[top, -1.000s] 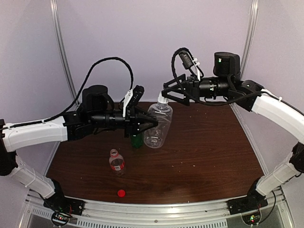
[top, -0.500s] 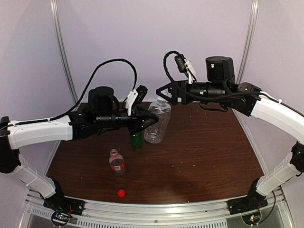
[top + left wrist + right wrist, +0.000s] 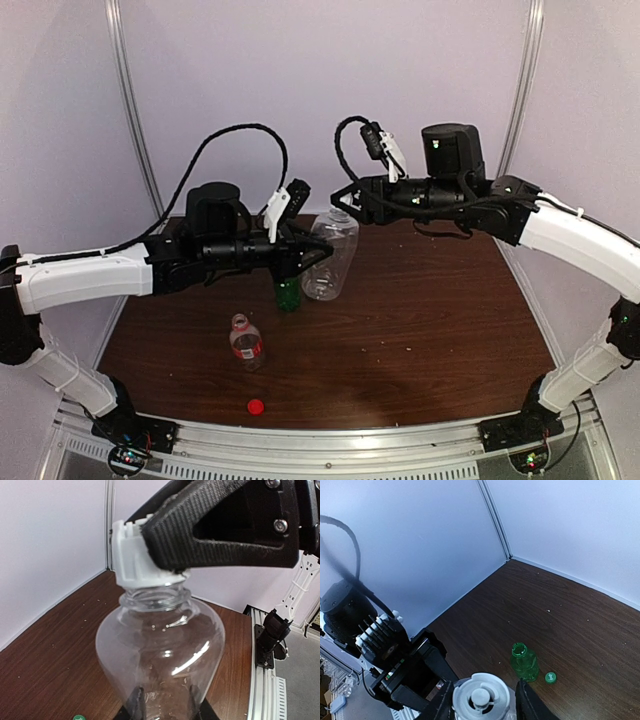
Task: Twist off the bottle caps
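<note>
Clear bulbous plastic bottle [image 3: 160, 647] is being clamped by left gripper [image 3: 165, 707], ridged white cap [image 3: 131, 560] being pinched by right gripper [image 3: 481, 702].

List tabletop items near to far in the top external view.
red cap → short red-label bottle → green bottle

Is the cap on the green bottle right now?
No, the green bottle stands open-necked, its green cap lying on the table beside it.
</note>
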Controlling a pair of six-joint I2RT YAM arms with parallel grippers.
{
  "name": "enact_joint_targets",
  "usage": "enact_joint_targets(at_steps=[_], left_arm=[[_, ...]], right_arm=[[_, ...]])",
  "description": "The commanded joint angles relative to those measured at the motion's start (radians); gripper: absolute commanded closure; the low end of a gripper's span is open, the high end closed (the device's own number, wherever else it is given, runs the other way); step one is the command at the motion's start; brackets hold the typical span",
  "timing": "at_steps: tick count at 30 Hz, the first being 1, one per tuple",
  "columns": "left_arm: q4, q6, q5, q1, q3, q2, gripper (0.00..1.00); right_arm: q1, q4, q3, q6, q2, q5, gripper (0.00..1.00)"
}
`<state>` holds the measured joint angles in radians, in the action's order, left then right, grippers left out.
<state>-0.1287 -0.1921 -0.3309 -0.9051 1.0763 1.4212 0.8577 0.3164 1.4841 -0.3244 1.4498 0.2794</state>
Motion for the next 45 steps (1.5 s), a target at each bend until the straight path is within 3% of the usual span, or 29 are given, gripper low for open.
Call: enact_joint_targets(at_steps=[1,6,11,23,29,35,39,45], left_arm=[[-0.041,-0.006,0.020,-0.005,0.022,-0.017,0.94],[-0.044,-0.005,0.027,-0.004,0.016,-0.020,0.94],[-0.042,0.000,0.015,-0.005,0.016,-0.022,0.94],[-0.068,0.021,-0.161,-0.004,-0.029,-0.064,0.94],[-0.072,0.033,-0.339,-0.005,-0.030,-0.067,0.94],[-0.084,0.027,-0.408,-0.004,-0.035,-0.068,0.94],[-0.093,0.022,-0.412,-0.005,-0.039,-0.067,0.94],[-0.095,0.019,-0.382,-0.005,-0.041,-0.067,0.94]], right_arm=[[0.004,-0.047,0.009,-0.005,-0.002,0.021,0.61],[0.004,-0.063,-0.004,0.009,-0.009,0.043,0.74],[-0.003,-0.091,-0.027,0.058,-0.017,0.087,0.78],[-0.096,-0.156,-0.067,0.245,-0.003,0.506,0.80],[-0.128,-0.179,-0.066,0.311,0.028,0.777,0.77],[-0.147,-0.188,-0.050,0.311,0.058,0.931,0.73],[-0.156,-0.182,-0.045,0.311,0.070,0.948,0.67],[-0.157,-0.180,-0.051,0.292,0.043,0.845,0.60]])
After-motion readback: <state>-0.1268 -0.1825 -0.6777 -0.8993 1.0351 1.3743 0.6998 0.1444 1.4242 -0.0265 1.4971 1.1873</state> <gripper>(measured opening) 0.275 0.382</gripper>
